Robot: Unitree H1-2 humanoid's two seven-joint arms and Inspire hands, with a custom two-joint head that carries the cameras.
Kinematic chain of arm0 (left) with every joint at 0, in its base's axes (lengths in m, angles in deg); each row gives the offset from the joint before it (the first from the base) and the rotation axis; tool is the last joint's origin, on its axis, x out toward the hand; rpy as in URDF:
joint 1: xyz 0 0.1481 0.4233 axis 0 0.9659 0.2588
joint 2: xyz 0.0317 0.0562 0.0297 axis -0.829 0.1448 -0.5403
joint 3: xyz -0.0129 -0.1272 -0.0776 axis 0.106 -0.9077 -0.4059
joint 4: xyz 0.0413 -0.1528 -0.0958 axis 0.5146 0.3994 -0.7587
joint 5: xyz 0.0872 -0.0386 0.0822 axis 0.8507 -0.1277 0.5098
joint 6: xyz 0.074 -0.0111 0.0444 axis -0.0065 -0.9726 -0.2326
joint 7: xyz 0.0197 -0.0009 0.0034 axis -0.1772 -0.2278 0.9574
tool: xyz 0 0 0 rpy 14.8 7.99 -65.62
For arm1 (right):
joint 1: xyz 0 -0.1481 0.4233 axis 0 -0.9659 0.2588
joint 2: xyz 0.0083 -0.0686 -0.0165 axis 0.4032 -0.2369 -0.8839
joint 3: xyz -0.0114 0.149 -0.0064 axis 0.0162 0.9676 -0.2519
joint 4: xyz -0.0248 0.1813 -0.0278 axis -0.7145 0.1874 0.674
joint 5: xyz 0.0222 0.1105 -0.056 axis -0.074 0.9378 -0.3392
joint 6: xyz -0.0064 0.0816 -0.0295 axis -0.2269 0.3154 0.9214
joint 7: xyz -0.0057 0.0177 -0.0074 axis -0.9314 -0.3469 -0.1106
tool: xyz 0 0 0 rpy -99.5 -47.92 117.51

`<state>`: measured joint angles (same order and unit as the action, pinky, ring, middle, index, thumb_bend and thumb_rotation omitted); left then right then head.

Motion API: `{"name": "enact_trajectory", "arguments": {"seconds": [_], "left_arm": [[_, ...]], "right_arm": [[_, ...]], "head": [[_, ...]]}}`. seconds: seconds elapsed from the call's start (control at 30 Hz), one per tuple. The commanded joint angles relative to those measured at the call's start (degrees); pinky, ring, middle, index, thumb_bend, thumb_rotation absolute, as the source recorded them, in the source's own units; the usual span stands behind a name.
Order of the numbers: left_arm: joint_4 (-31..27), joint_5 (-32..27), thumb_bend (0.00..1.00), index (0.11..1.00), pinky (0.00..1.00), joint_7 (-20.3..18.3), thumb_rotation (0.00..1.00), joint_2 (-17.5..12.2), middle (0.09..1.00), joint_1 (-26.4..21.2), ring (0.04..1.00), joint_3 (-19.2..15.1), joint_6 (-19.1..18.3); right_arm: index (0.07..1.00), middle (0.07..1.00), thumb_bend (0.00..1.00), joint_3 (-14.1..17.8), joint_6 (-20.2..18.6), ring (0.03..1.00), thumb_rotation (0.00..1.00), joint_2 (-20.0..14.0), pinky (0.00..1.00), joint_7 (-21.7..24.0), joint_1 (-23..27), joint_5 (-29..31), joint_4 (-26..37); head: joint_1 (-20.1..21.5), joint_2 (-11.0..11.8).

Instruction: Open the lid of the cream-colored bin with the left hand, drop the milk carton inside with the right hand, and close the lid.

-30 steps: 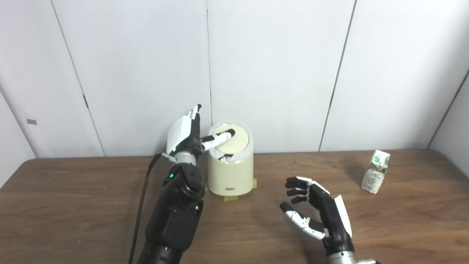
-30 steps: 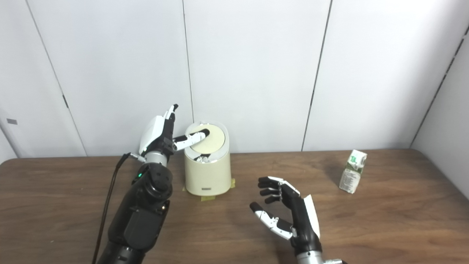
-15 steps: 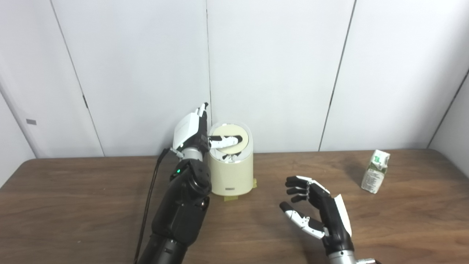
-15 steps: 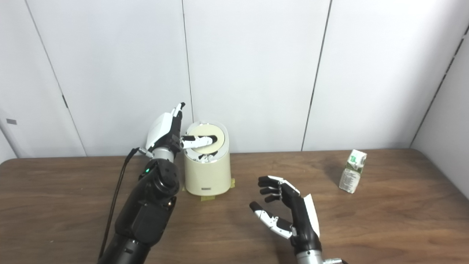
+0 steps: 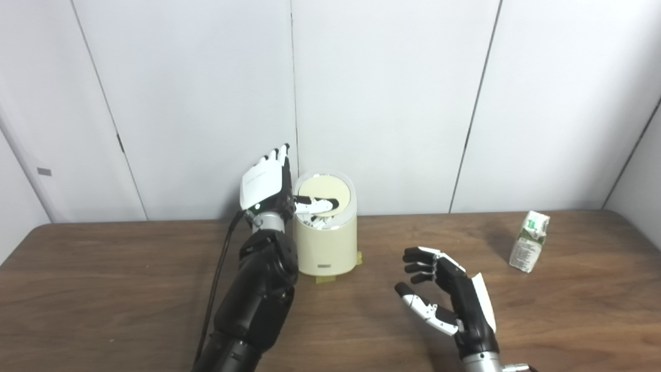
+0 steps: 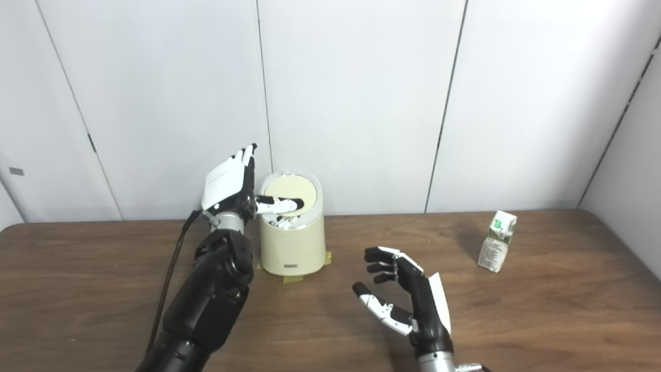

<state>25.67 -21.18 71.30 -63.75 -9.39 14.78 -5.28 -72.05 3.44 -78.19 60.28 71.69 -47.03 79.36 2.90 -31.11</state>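
Note:
The cream-colored bin (image 5: 326, 248) stands at the back of the table, left of the middle. Its round lid (image 5: 333, 194) is shut, and its shiny rim mirrors the white thumb at the front. My left hand (image 5: 268, 186) is raised beside the bin's left side, fingers straight up and apart, thumb lying across the lid. The milk carton (image 5: 528, 241), white with green print, stands upright at the far right. My right hand (image 5: 446, 297) hovers partly closed over the table, palm facing left, well short of the carton.
White wall panels rise right behind the bin. A black cable (image 5: 219, 268) hangs along my left forearm. Yellow tape (image 5: 325, 279) marks the bin's base. Bare brown tabletop (image 5: 103, 289) spreads to the left and front.
My left hand has sunk a little beside the bin and turned its back toward the camera. Its thumb still lies across the lid. The right hand and the carton have stayed still.

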Motion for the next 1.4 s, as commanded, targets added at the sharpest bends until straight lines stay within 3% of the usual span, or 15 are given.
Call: {"name": "enact_trajectory", "arguments": {"seconds": [0.0,0.17,0.37,0.67,0.93,1.0,1.03,1.1,1.17,1.37], "left_arm": [[0.22,2.98,0.92,1.000,1.00,1.94,0.09,-1.03,1.000,-2.35,1.000,1.37,-0.13],[0.68,6.05,0.93,1.000,1.00,5.35,0.11,-2.56,1.000,-1.67,1.000,5.21,-0.12],[-0.19,11.72,1.00,1.000,1.00,4.60,0.18,-4.66,1.000,-1.61,1.000,9.58,-0.13],[-0.54,13.49,1.00,1.000,1.00,3.83,0.16,-5.33,1.000,-1.54,1.000,10.17,-0.12],[-1.32,10.95,1.00,1.000,1.00,3.38,0.20,-5.89,1.000,-0.94,1.000,10.62,0.17],[-0.85,10.36,0.99,1.000,1.00,4.83,0.25,-5.91,1.000,-0.86,1.000,10.57,0.32],[-0.50,9.99,0.91,1.000,1.00,5.28,0.35,-5.74,1.000,-0.89,1.000,10.27,0.23],[-0.29,8.78,0.68,1.000,1.00,5.14,0.66,-4.99,1.000,-0.90,1.000,9.01,-0.01],[-0.23,8.25,0.60,1.000,1.00,4.38,0.84,-4.21,1.000,-0.91,1.000,7.75,-0.12],[-0.46,5.17,0.59,1.000,1.00,3.87,0.96,-3.10,1.000,-0.92,1.000,5.43,-0.03]], "right_arm": [[0.667,0.672,0.29,0.01,1.78,0.635,0.25,-0.84,0.55,-0.25,-2.00,-1.44,-3.82],[0.665,0.669,0.29,-0.02,2.07,0.628,0.25,-0.95,0.53,-0.57,-1.87,-1.98,-3.96],[0.665,0.673,0.29,-0.09,2.23,0.632,0.23,-0.94,0.54,-0.68,-1.87,-2.15,-4.08],[0.666,0.669,0.30,-0.89,2.07,0.628,0.22,-1.27,0.53,-1.31,-1.96,-3.68,-3.86],[0.663,0.669,0.30,-1.05,1.66,0.631,0.24,-1.22,0.54,-1.52,-1.99,-3.56,-3.61],[0.661,0.667,0.30,-1.10,1.89,0.628,0.24,-1.22,0.53,-1.66,-1.96,-3.74,-3.69],[0.662,0.669,0.30,-1.09,2.11,0.628,0.23,-1.23,0.53,-1.69,-1.93,-3.66,-3.83],[0.662,0.660,0.30,-1.04,2.38,0.616,0.23,-1.22,0.52,-1.73,-1.85,-3.43,-4.15],[0.664,0.663,0.30,-1.09,1.96,0.618,0.25,-1.21,0.52,-1.53,-1.88,-3.32,-4.06],[0.674,0.679,0.30,-1.42,0.06,0.638,0.21,-1.21,0.54,-0.84,-2.18,-3.36,-3.06]], "head": [[0.13,-0.05],[0.14,-0.08],[0.14,-0.08],[0.13,-0.25],[0.12,-0.58],[0.19,-0.60],[0.19,-0.60],[0.00,-0.58],[0.00,-0.58],[0.07,-0.51]]}}
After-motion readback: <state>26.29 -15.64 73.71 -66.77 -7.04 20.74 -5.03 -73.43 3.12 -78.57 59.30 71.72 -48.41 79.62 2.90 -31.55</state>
